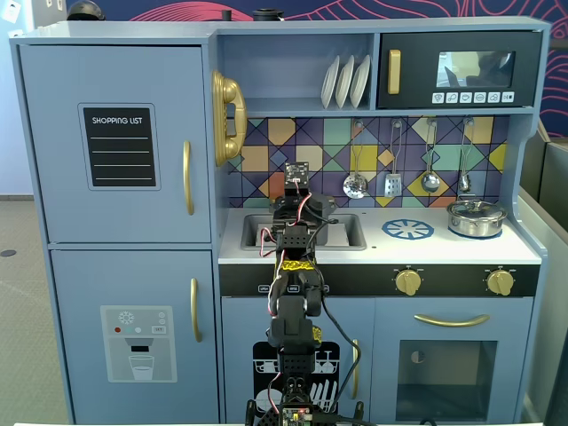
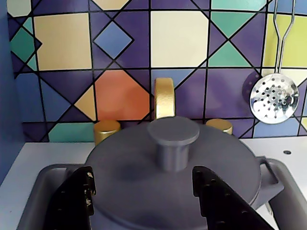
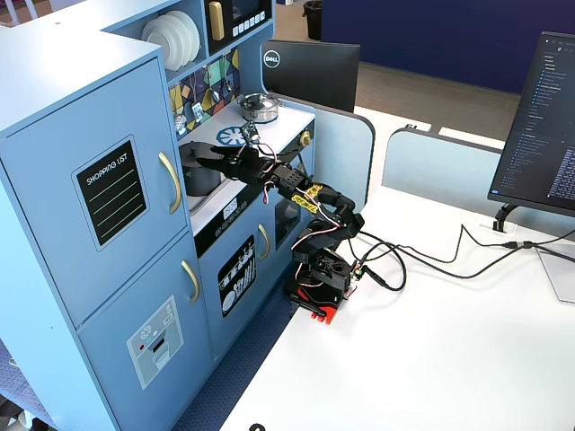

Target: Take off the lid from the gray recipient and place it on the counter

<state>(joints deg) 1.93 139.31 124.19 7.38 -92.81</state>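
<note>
In the wrist view the dark gray lid (image 2: 144, 158) with its central knob (image 2: 172, 136) sits closed on the gray pot (image 2: 267, 176), which stands in the sunken sink (image 2: 43, 191) of the white counter (image 2: 41, 153). My gripper (image 2: 144, 184) is open, its black fingers (image 2: 76, 196) spread just above the lid, either side of and a little short of the knob. In a fixed view my gripper (image 1: 298, 206) and arm hide most of the pot. In the other fixed view my gripper (image 3: 196, 153) hovers over the pot (image 3: 201, 180).
A gold faucet (image 2: 164, 98) and two gold taps (image 2: 106, 130) stand right behind the pot. A slotted spoon (image 2: 274, 98) hangs on the tiled wall. A shiny silver pan (image 1: 475, 217) sits at the counter's right, beside the blue burner print (image 1: 408, 229).
</note>
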